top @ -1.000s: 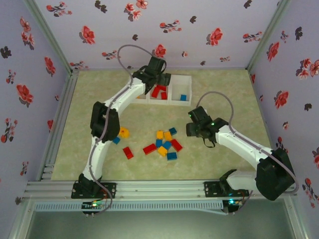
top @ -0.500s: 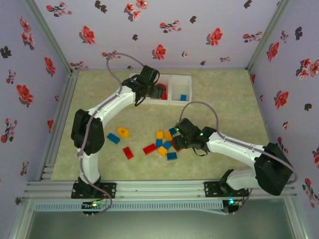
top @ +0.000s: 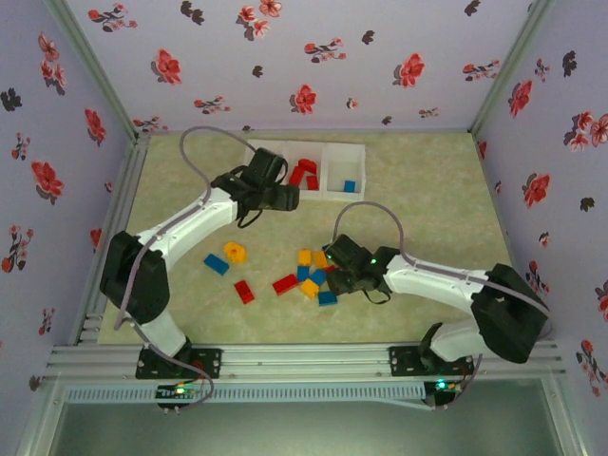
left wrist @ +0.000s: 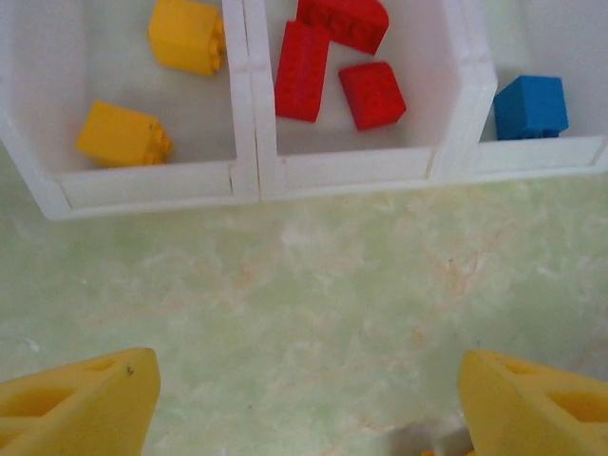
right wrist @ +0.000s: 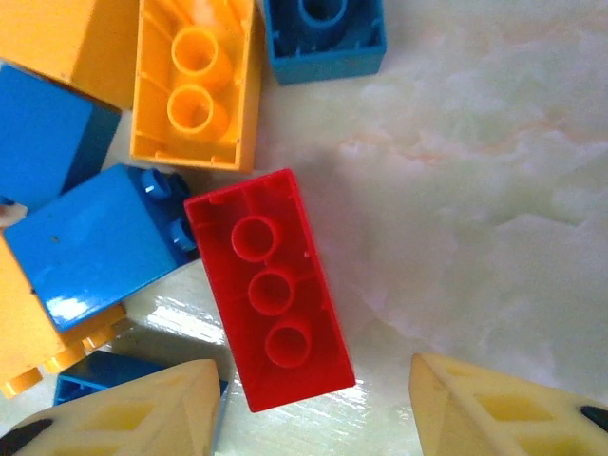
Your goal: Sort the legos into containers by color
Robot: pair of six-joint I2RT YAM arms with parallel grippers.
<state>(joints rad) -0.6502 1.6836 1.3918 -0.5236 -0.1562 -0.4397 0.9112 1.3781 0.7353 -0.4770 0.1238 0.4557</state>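
Right gripper (right wrist: 313,385) jaws astride red brick (right wrist: 271,285); bare table (right wrist: 494,190) rightward.

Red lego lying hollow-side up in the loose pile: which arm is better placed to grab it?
Right. The right gripper hangs over the pile with the red lego between its open fingers; the left gripper is open and empty beside the containers, away from the pile.

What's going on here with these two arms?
They are sorting lego bricks by colour into three joined white bins. The right gripper sits low over the loose pile, open jaws either side of an upturned red brick. The left gripper hangs open and empty before the bins, which hold two yellow, three red, one blue.
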